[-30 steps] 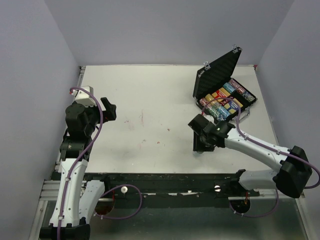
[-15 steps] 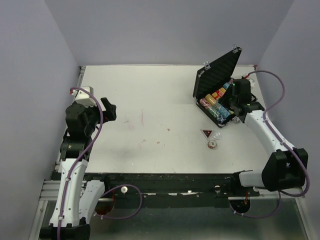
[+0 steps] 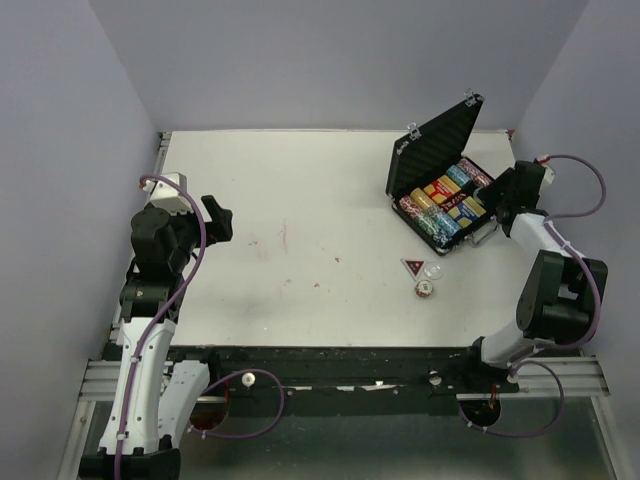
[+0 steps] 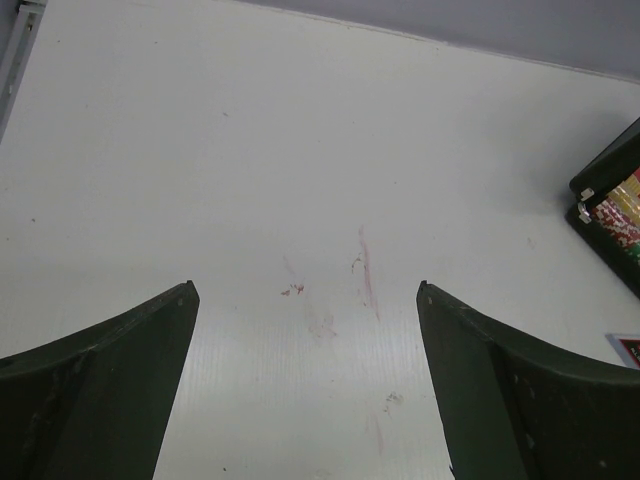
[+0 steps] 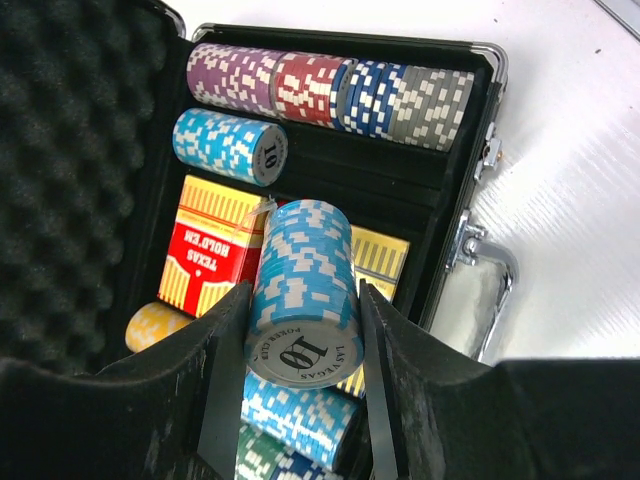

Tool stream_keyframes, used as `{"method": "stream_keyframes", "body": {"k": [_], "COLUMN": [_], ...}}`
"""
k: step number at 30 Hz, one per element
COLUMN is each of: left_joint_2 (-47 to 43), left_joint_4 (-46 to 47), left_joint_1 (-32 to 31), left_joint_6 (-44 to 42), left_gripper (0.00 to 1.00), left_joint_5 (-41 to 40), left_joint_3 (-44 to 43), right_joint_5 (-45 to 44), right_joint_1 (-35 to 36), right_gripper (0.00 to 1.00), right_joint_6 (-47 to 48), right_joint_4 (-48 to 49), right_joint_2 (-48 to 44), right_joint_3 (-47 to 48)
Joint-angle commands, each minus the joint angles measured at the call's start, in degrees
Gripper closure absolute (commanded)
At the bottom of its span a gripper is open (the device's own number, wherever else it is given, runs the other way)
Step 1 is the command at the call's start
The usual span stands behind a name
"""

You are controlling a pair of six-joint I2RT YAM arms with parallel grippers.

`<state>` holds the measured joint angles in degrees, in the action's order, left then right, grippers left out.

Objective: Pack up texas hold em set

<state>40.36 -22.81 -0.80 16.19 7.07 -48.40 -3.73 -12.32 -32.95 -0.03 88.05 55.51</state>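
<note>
Case stands open at 2 o'clock on the tabletop, ribbed black lid raised, egg-crate foam lining it. Right end effector is clamped on a light-blue chip stack lying sideways between the fingers, seen over the tray. The stack's end face reads "10", "POKER CLUB", "LAS VEGAS". In the overhead view this arm reaches the case from its 3 o'clock side. Tray contents, wrist view: a chip row of purple, red, blue and grey along the 12 o'clock wall. A second light-blue stack marked "10" lies just below it at 11 o'clock. A red-and-yellow card deck printed "TEXAS HOLD'EM" lies at 9 o'clock of the held stack. Another deck lies at its 3 o'clock, print hidden. Yellow chips at 8 o'clock. Silver handle on the outer wall. Loose on the tabletop at 6 o'clock of the case: dark triangular marker, clear disc just beside it at 3 o'clock, small chip stack near both at 6 o'clock. Left end effector at 9 o'clock of the tabletop, fingers spread wide, holding nothing, above faint reddish marks.
</note>
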Motion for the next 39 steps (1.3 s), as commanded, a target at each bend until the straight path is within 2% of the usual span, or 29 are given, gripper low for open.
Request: {"method": "stream_keyframes", "body": {"k": [1, 16, 36, 37, 39], "left_joint_2": [0.1, 0.3, 0.1, 0.2, 0.1], "left_joint_4": [0.7, 0.8, 0.8, 0.8, 0.8], "left_joint_1": [0.3, 0.3, 0.3, 0.3, 0.3], "left_joint_6": [0.0, 0.0, 0.1, 0.1, 0.1], "left_gripper": [0.01, 0.01, 0.01, 0.01, 0.01], "left_joint_5": [-0.3, -0.6, -0.2, -0.2, -0.2], "left_joint_3": [0.2, 0.2, 0.2, 0.2, 0.2], "right_joint_5": [3.4, 10.1, 13.7, 13.4, 12.3], "right_joint_1": [-1.3, -4.4, -4.9, -4.9, -4.9], "right_gripper": [0.99, 0.99, 0.99, 0.98, 0.84], "right_joint_6": [1.0, 3.8, 5.3, 5.5, 5.7], "right_joint_4": [8.8, 7.8, 4.5, 4.3, 4.0], "right_joint_2": [3.1, 14.7, 22.2, 22.1, 21.6], "right_joint_3": [4.1, 12.4, 17.4, 17.5, 17.4]}}
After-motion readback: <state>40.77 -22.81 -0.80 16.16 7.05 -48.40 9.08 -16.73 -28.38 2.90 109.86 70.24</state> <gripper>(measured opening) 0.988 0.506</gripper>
